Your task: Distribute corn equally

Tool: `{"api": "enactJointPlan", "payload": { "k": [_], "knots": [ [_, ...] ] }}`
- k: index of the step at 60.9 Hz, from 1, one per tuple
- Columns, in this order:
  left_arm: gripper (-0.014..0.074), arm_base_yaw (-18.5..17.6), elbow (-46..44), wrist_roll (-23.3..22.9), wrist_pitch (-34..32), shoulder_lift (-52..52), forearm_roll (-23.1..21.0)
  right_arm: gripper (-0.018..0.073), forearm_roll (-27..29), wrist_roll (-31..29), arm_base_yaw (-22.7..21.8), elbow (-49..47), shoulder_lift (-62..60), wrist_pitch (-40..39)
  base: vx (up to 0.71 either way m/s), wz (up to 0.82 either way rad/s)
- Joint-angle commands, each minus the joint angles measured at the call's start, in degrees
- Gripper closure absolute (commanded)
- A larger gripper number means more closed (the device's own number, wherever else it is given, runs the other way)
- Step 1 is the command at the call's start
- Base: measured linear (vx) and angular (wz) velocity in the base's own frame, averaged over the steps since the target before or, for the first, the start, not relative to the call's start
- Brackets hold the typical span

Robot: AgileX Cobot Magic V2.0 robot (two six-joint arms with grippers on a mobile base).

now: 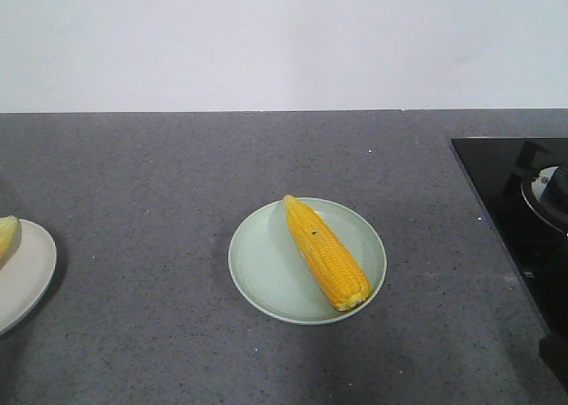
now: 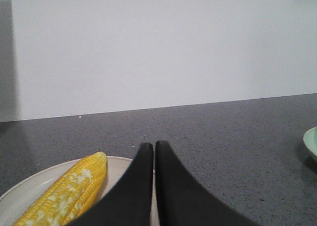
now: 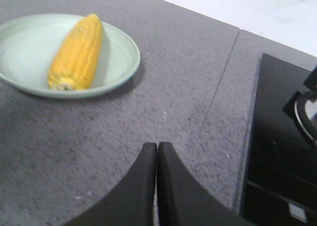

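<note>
One cob of yellow corn (image 1: 324, 252) lies diagonally on a pale green plate (image 1: 257, 267) in the middle of the counter; the right wrist view shows this corn (image 3: 77, 51) on its plate (image 3: 29, 42) too. At the left edge, a beige plate (image 1: 25, 276) carries a second corn (image 1: 7, 234), mostly cut off. In the left wrist view that corn (image 2: 67, 191) has whitish patches and lies on the beige plate (image 2: 29, 186), just left of my left gripper (image 2: 154, 145), which is shut and empty. My right gripper (image 3: 157, 145) is shut and empty above bare counter, right of the green plate.
A black glass hob (image 1: 515, 210) with a burner ring (image 1: 552, 192) fills the counter's right side; this hob (image 3: 285, 151) lies close to my right gripper. A white wall runs behind the grey counter. A green plate's rim (image 2: 312, 144) shows at the left wrist view's right edge.
</note>
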Motion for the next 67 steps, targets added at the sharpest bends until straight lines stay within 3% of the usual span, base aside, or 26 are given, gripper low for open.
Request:
{"api": "enactJointPlan", "payload": {
  "k": [1, 13, 20, 38, 67],
  "knots": [
    [0.0603, -0.2, 0.2, -0.6, -4.3, -1.0, 0.0, 0.0564, -4.0, 3.8, -0.3, 2.8, -4.0, -9.4, 0.00, 0.00],
    [0.0603, -0.2, 0.2, -0.6, -4.3, -1.0, 0.0, 0.0564, -11.8, 14.5, -0.4, 10.6, -12.6, -22.9, 0.00, 0.00],
    [0.0603, -0.2, 0.2, -0.6, -4.3, -1.0, 0.0, 0.0564, -12.8, 16.1, -1.8, 15.0, -14.8, -30.7, 0.00, 0.00],
    [0.0603, -0.2, 0.2, -0.6, -4.3, -1.0, 0.0, 0.0564, -12.6, 19.5, -9.6, 14.7, -14.6, -30.7, 0.00, 0.00],
    [0.0603, -0.2, 0.2, -0.6, -4.3, -1.0, 0.0, 0.0564, -12.5, 19.4, -9.7, 14.7, -14.6, -30.2, 0.00, 0.00]
  ]
}}
